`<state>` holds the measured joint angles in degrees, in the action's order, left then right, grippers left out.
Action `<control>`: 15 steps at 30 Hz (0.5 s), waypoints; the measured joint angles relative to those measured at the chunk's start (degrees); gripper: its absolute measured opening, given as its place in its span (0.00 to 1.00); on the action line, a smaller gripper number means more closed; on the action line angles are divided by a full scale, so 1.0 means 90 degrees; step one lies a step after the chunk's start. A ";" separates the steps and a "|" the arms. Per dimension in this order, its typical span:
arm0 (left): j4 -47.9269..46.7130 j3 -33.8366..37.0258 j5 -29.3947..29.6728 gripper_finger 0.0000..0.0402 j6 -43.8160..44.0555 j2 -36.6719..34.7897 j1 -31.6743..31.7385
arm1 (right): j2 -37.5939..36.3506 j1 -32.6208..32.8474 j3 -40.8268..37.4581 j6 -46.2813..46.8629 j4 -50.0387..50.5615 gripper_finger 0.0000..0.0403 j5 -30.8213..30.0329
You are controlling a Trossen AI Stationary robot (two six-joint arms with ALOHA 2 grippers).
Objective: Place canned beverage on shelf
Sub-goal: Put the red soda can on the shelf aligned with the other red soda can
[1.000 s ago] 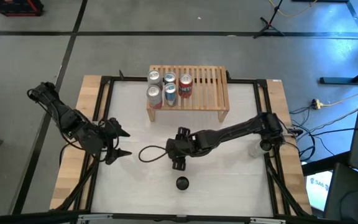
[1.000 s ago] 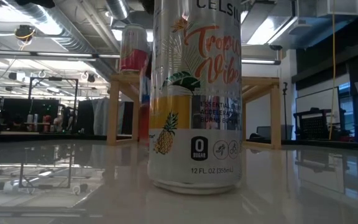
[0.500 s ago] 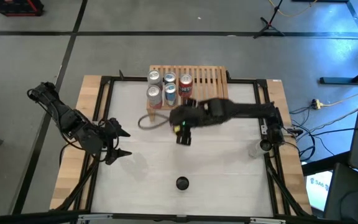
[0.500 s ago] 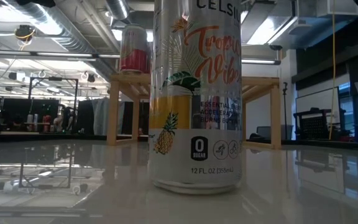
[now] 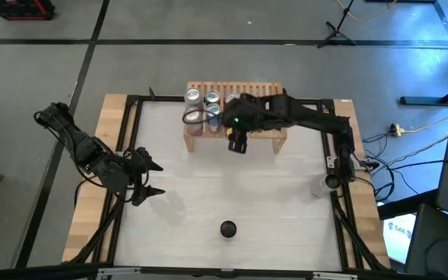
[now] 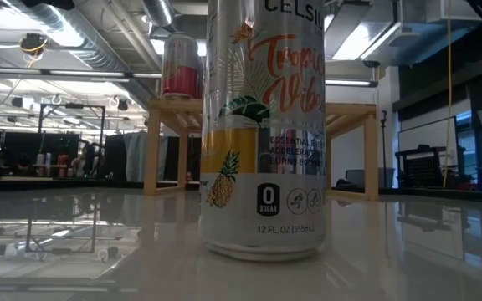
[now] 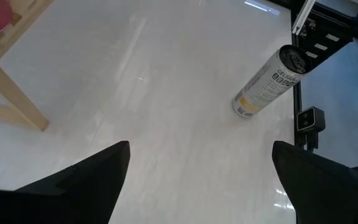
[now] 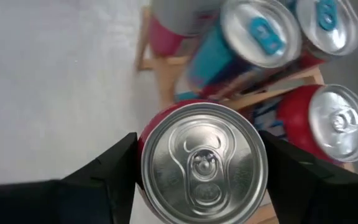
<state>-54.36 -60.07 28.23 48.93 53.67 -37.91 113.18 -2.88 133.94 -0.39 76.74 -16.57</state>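
Note:
My right gripper (image 5: 236, 134) is shut on a red can with a silver top (image 8: 204, 165), over the front edge of the light-wood slatted shelf (image 5: 255, 89). The gripper hides the can in the high view. Several cans (image 5: 194, 116) stand on the shelf's left part. They also show in the right wrist view (image 8: 260, 31). A pineapple-printed can (image 5: 228, 229) stands upright on its base near the table's front. It also shows in the low view (image 6: 264, 125) and the left wrist view (image 7: 269, 81). My left gripper (image 5: 150, 177) waits open at the table's left. My right gripper pinches the red can between its two fingers (image 8: 98, 186), one on each side of the can's wall (image 8: 146, 186) just below the top rim. The fingers come from above, pointing down. The can sits upright in the hold, top up, lifted clear of the table.
The shelf stands at the table's far middle on solid side legs (image 6: 156, 150), and its right slats are bare. A black frame rail (image 5: 341, 225) runs along the table's sides. A small clear object (image 5: 320, 187) sits at the right edge. Open white tabletop lies between the shelf and the standing can.
My right gripper has gone from the table's middle toward the far edge, carrying the red can up to the shelf's front. The can passed behind the pineapple can in the low view and is now hidden there.

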 joint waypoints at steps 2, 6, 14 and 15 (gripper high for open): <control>0.0001 0.0000 0.0000 0.96 0.0000 0.0000 0.0000 | 0.0002 -0.0160 -0.0006 -0.0059 0.0025 0.65 0.0095; 0.0001 0.0000 0.0007 0.96 0.0005 0.0000 0.0000 | 0.0042 -0.0384 -0.0008 -0.0046 -0.0069 0.65 0.0149; 0.0001 0.0000 0.0007 0.96 0.0028 0.0000 0.0000 | 0.0115 -0.0566 -0.0094 -0.0224 -0.0218 0.65 0.0498; 0.0001 0.0000 0.0007 0.96 0.0024 0.0000 0.0000 | 0.0140 -0.0582 -0.0096 -0.0261 -0.0234 0.65 0.0500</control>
<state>-54.35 -60.07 28.29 49.15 53.67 -37.91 114.44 -8.12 133.08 -2.74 74.63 -12.07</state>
